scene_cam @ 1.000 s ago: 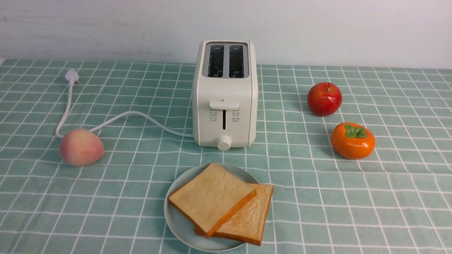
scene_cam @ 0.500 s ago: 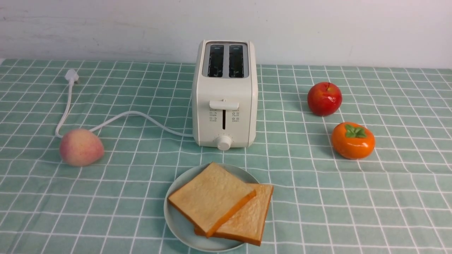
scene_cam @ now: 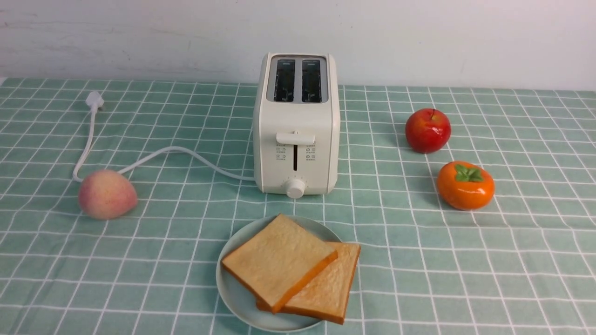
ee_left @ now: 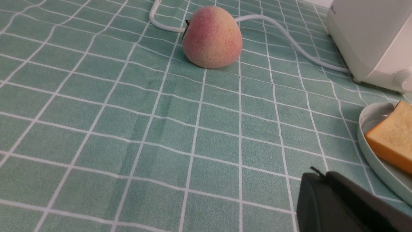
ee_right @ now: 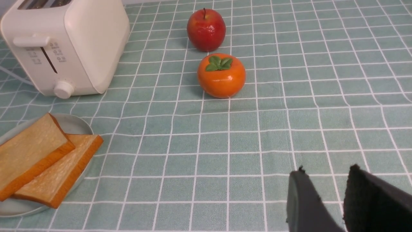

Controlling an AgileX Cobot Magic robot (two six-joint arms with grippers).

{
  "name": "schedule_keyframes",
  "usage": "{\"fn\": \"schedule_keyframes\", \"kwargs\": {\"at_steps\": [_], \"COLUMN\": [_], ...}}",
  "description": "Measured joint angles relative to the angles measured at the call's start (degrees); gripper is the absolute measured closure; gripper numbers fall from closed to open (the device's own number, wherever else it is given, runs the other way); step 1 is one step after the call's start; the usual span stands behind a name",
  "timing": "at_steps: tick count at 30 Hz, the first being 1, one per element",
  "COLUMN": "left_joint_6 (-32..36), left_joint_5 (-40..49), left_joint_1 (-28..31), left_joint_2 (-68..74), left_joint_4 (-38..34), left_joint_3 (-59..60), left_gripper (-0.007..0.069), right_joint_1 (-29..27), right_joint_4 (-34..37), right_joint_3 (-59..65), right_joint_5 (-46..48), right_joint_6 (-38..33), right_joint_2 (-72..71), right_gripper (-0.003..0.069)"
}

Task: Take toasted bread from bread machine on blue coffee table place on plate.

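Two slices of toasted bread lie overlapped on the pale plate (scene_cam: 227, 289) at the front of the blue coffee table (scene_cam: 465, 260). The upper slice (scene_cam: 278, 259) leans on the lower slice (scene_cam: 334, 289). Behind the plate stands the bread machine (scene_cam: 296, 125), both slots empty. Neither arm shows in the front view. My left gripper (ee_left: 318, 176) is shut and holds nothing; it hovers over the cloth beside the plate (ee_left: 370, 151), short of the toast (ee_left: 392, 138). My right gripper (ee_right: 326, 170) is open and empty, over bare cloth well clear of the plate (ee_right: 74, 124) and the toast (ee_right: 29, 151).
A peach (scene_cam: 107, 193) sits front left with the toaster's white cord (scene_cam: 186, 153) curving behind it. A red apple (scene_cam: 428, 130) and an orange persimmon (scene_cam: 465, 185) stand to the right of the toaster. A white wall closes the back.
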Motion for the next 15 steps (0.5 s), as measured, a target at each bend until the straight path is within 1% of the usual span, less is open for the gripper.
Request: {"fn": "schedule_keyframes", "kwargs": {"at_steps": [3,7,8,9,13,15], "left_joint_6": [-0.23,-0.23,-0.23,-0.23,-0.23,-0.23], "left_joint_5": [0.00,0.12,0.12,0.12,0.12,0.12], "left_joint_1": [0.00,0.00,0.00,0.00,0.00,0.00], "left_joint_2": [0.00,0.00,0.00,0.00,0.00,0.00], "left_joint_4": [0.00,0.00,0.00,0.00,0.00,0.00], "left_joint_3": [0.00,0.00,0.00,0.00,0.00,0.00], "left_gripper": [0.0624,0.0624,0.0624,0.0624,0.0623,0.0623], "right_joint_1": [0.00,0.00,0.00,0.00,0.00,0.00], "right_joint_4": [-0.26,-6.01,-9.66,-11.07,-15.09,-15.74], "right_joint_3": [0.00,0.00,0.00,0.00,0.00,0.00], "right_joint_5": [0.09,1.33,2.02,2.16,2.29,2.29], "right_joint_6": [0.00,0.00,0.00,0.00,0.00,0.00], "right_joint_2": [0.00,0.00,0.00,0.00,0.00,0.00], "right_gripper": [0.0451,0.0445,0.0442,0.0441,0.0434,0.0431]}}
